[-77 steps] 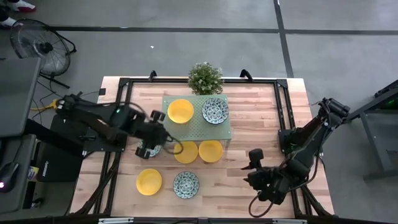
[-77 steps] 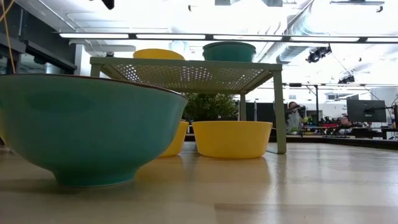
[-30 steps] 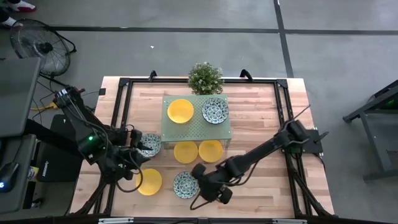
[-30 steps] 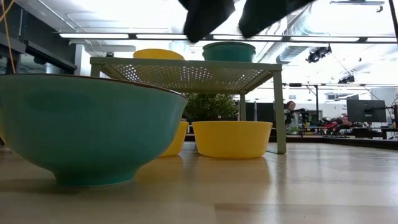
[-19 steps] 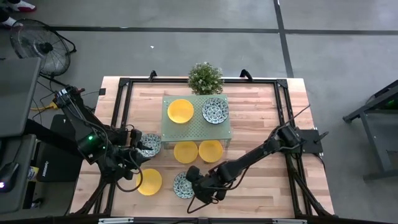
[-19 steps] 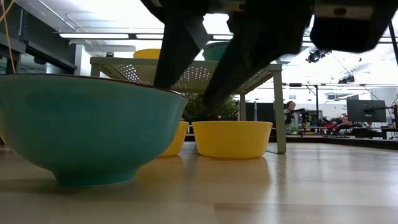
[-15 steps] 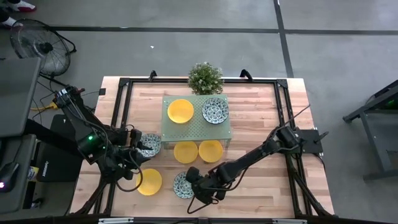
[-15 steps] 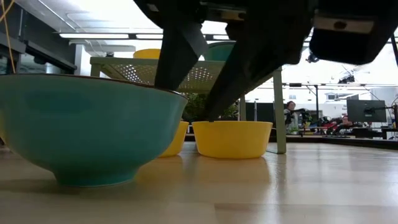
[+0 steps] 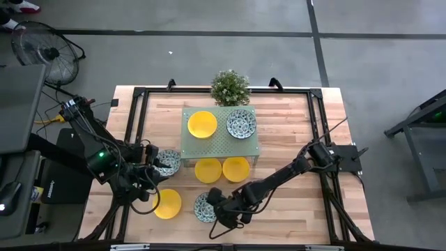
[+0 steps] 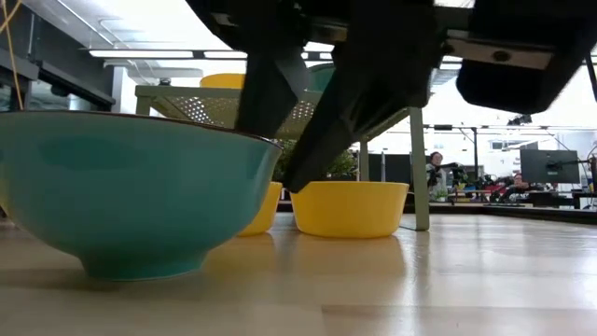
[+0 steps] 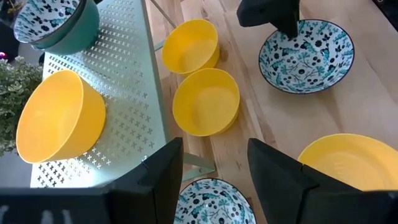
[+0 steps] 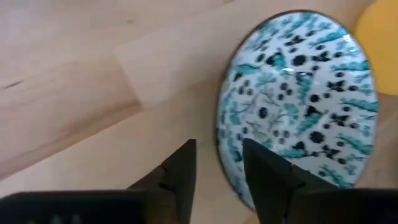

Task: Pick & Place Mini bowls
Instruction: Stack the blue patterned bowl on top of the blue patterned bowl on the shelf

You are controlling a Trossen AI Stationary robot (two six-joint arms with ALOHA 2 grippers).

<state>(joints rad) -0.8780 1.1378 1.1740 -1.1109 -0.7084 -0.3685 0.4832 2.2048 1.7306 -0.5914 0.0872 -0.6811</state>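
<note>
Right tool (image 9: 214,204) straddled patterned bowl (image 9: 203,207) rim, one finger inside, one outside, jaws apart, not yet clamped; left tool (image 9: 149,183) farther, open.

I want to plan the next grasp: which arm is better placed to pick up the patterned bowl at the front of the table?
The right. Its pincer is already at the rim of that patterned bowl, fingers astride the edge. The left pincer hangs open between another patterned bowl and a yellow one.

Right gripper (image 12: 219,167) sits low over the wooden table (image 12: 74,93), fingers (image 12: 180,168) straddling the near rim of a patterned bowl (image 12: 298,93): one finger outside, one over the inside. Jaws apart, rim between them. A yellow bowl (image 12: 379,43) peeks in beyond.
</note>
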